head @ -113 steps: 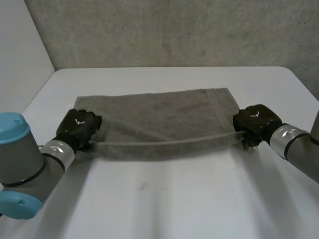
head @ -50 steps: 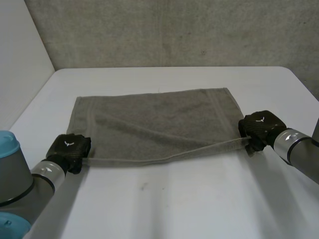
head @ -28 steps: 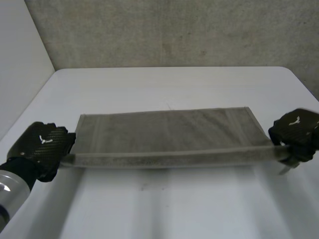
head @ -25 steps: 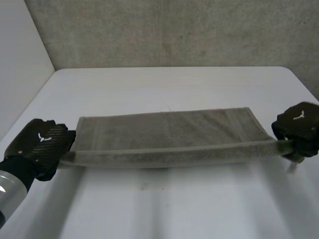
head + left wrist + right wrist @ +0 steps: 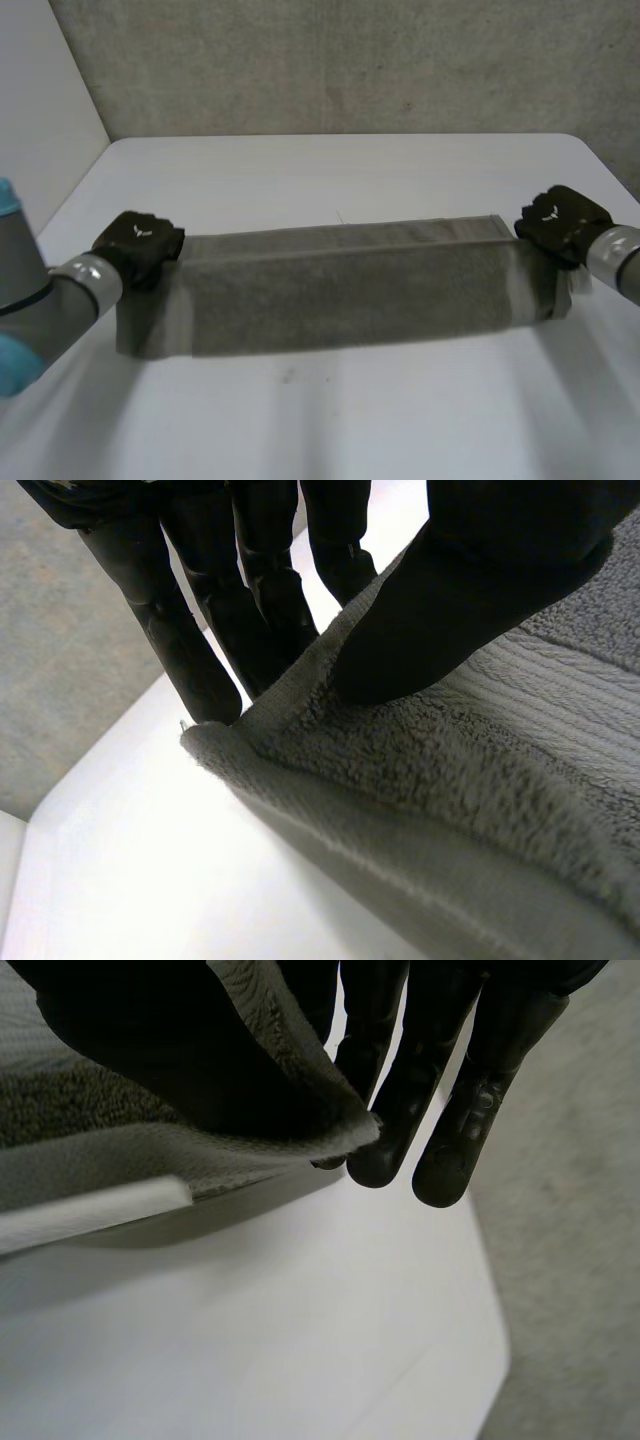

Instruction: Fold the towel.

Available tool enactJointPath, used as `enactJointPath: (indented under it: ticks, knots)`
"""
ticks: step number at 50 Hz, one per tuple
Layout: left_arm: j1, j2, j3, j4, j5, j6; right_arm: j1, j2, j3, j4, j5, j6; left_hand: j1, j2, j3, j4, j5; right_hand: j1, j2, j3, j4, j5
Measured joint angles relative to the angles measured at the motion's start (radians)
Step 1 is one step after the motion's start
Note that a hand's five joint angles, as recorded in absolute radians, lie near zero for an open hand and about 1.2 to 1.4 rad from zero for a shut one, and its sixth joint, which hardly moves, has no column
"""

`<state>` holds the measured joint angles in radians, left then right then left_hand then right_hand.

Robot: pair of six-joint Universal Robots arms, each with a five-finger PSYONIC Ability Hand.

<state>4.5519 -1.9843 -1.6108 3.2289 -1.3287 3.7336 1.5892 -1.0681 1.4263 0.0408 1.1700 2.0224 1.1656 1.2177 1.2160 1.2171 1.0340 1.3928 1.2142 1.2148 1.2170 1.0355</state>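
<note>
A grey towel (image 5: pixel 350 290) stretches across the middle of the white table (image 5: pixel 330 170), held up between both hands with its near part hanging down. My left hand (image 5: pixel 138 246) is at the towel's left end. In the left wrist view its thumb (image 5: pixel 470 600) presses the towel's corner (image 5: pixel 300 720) against the straight fingers (image 5: pixel 190 630). My right hand (image 5: pixel 560 222) is at the towel's right end. In the right wrist view the thumb (image 5: pixel 140 1050) pinches the towel's corner (image 5: pixel 300 1110) against the fingers (image 5: pixel 480 1070).
A grey wall (image 5: pixel 340 60) runs behind the table's far edge. Bare table lies in front of the towel (image 5: pixel 330 410) and behind it.
Both hands lifted the towel's near edge off the table and carried it toward the far edge. The towel now hangs as a doubled band between them.
</note>
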Motion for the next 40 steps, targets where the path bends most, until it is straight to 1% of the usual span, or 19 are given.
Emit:
enactJointPath:
  ticks: [1, 4, 6, 7, 10, 17, 23, 32, 35, 40]
  knots:
    - [0.000, 0.000, 0.000, 0.000, 0.000, 0.000, 0.000, 0.000, 0.000, 0.000, 0.000, 0.000, 0.000, 0.000, 0.000, 0.000, 0.000, 0.000, 0.000, 0.000, 0.000, 0.000]
    - [-0.011, -0.125, 0.151, 0.020, -0.035, -0.019, 0.027, 0.074, -0.037, -0.138, -0.004, 0.003, 0.000, 0.000, 0.000, 0.000, 0.000, 0.000, 0.000, 0.000, 0.000, 0.000]
    - [-0.013, -0.149, 0.182, 0.022, -0.042, -0.022, 0.030, 0.088, -0.045, -0.161, -0.005, 0.004, 0.000, 0.000, 0.000, 0.000, 0.000, 0.000, 0.000, 0.000, 0.000, 0.000]
    - [-0.017, -0.187, 0.231, 0.025, -0.053, -0.026, 0.036, 0.115, -0.063, -0.198, -0.006, 0.006, 0.000, 0.000, 0.000, 0.000, 0.000, 0.000, 0.000, 0.000, 0.000, 0.000]
    - [-0.022, -0.248, 0.311, 0.028, -0.068, -0.031, 0.042, 0.161, -0.104, -0.242, -0.007, 0.012, 0.000, 0.000, 0.000, 0.000, 0.000, 0.000, 0.000, 0.000, 0.000, 0.000]
    - [-0.033, -0.339, 0.422, 0.027, -0.074, -0.032, 0.047, 0.255, -0.217, -0.258, -0.003, 0.030, 0.000, 0.000, 0.000, 0.000, 0.000, 0.000, 0.000, 0.000, 0.000, 0.000]
    - [-0.044, -0.389, 0.467, 0.026, -0.072, -0.031, 0.047, 0.322, -0.307, -0.247, 0.004, 0.084, 0.000, 0.000, 0.000, 0.000, 0.001, 0.000, 0.000, 0.000, 0.000, 0.000]
    - [-0.047, -0.425, 0.506, 0.029, -0.071, -0.031, 0.048, 0.362, -0.369, -0.244, 0.002, 0.139, 0.000, 0.000, 0.000, 0.000, 0.002, 0.000, 0.000, 0.000, 0.000, 0.000]
    - [-0.047, -0.443, 0.549, 0.033, -0.072, -0.031, 0.053, 0.377, -0.408, -0.245, 0.004, 0.146, 0.000, 0.000, 0.000, 0.000, 0.002, 0.000, 0.000, 0.000, 0.000, 0.000]
    - [-0.049, -0.463, 0.665, 0.064, -0.094, -0.039, 0.071, 0.396, -0.532, -0.251, 0.018, 0.161, 0.000, 0.000, 0.000, 0.000, 0.002, 0.000, 0.000, 0.000, 0.000, 0.000]
